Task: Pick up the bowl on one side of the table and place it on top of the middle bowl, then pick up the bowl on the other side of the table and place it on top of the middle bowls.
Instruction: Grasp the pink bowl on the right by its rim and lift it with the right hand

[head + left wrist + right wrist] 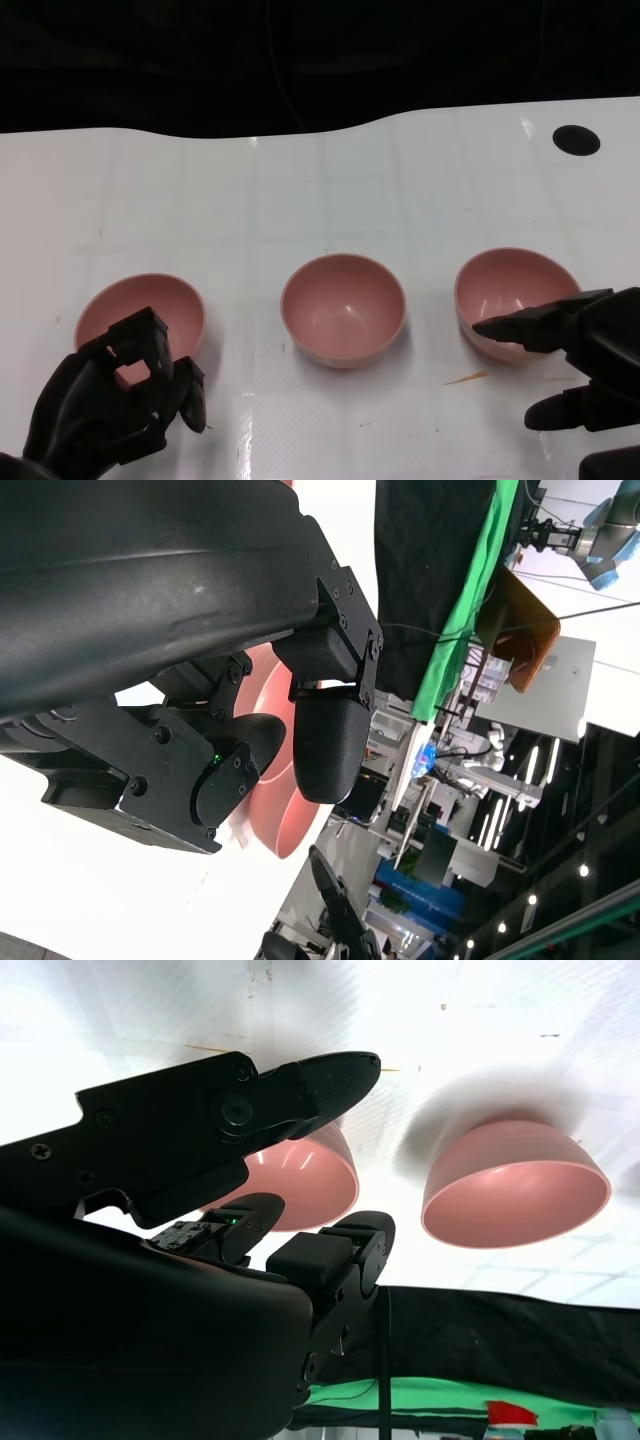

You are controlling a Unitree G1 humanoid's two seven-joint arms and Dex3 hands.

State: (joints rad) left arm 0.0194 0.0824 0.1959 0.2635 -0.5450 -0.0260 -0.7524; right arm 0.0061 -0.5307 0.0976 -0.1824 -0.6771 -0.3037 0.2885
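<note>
Three pink bowls stand in a row on the white table (300, 200): left bowl (140, 312), middle bowl (343, 308), right bowl (515, 298). My left hand (118, 402) hangs at the left bowl's near rim with its fingers bent, and I see nothing held in it. In the left wrist view this bowl (272, 805) shows just beyond the fingers (322, 742). My right hand (585, 365) is spread at the right bowl's near side, one finger reaching over its rim and the thumb lower down. The right wrist view shows the right bowl (312, 1175) and the middle bowl (515, 1188).
A round black hole (576, 140) lies in the table at the far right. The table's far edge meets a dark backdrop. A small brown mark (465, 378) lies in front of the right bowl. The left wrist view shows a green cloth (465, 610) and room clutter beyond the table.
</note>
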